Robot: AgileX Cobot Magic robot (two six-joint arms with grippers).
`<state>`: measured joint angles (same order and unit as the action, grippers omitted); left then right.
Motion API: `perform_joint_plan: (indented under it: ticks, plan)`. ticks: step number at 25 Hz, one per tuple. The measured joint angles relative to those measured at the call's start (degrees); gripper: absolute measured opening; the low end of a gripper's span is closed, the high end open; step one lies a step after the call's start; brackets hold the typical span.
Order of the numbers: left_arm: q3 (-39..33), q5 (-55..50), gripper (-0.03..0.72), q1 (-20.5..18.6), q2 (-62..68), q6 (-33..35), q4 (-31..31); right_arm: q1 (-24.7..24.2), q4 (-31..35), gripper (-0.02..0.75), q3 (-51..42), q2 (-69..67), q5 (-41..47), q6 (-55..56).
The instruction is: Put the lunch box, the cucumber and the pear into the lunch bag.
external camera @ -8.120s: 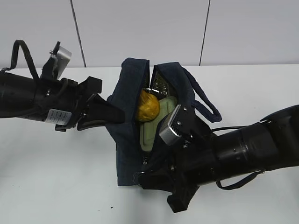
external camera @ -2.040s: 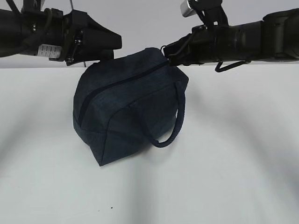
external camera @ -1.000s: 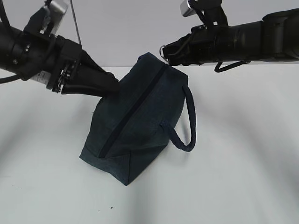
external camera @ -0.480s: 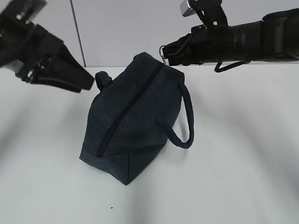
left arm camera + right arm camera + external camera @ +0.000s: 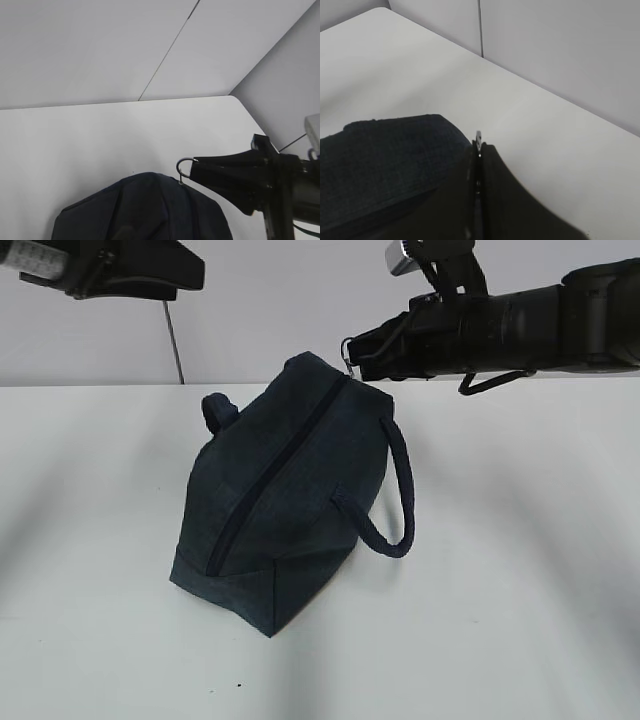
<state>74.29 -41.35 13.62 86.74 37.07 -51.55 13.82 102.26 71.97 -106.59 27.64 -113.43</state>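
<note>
Right gripper (image 5: 358, 353): upper right of frame, arm horizontal, fingers pinched together. Left gripper (image 5: 185, 270): upper left corner, raised, state indiscernible.

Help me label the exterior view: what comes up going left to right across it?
Left hand at the top corner, then the lunch bag on the table, then the right hand pinching the bag's ring pull.

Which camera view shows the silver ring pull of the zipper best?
The left wrist view: ring pull hooks out beside the right hand. Exterior view shows it small; right wrist view only a sliver.
</note>
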Motion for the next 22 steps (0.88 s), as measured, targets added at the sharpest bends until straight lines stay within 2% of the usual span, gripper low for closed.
perform_joint_plan:
  ticks: [5, 12, 22]
  plan:
    - [4.5, 3.1, 0.256, 3.2, 8.1, 1.2, -0.2, 0.0, 0.0, 0.006, 0.0, 0.0, 0.0, 0.0]
    - [13.2, -1.5, 0.256, 3.8, 19.2, 1.6, 0.1, 0.0, 0.0, 0.006, 0.0, 0.0, 0.1, 0.0]
    - [14.7, -5.5, 0.258, 3.9, 24.1, 1.6, 0.6, 0.0, 0.0, 0.006, 0.0, 0.0, 0.1, 0.0]
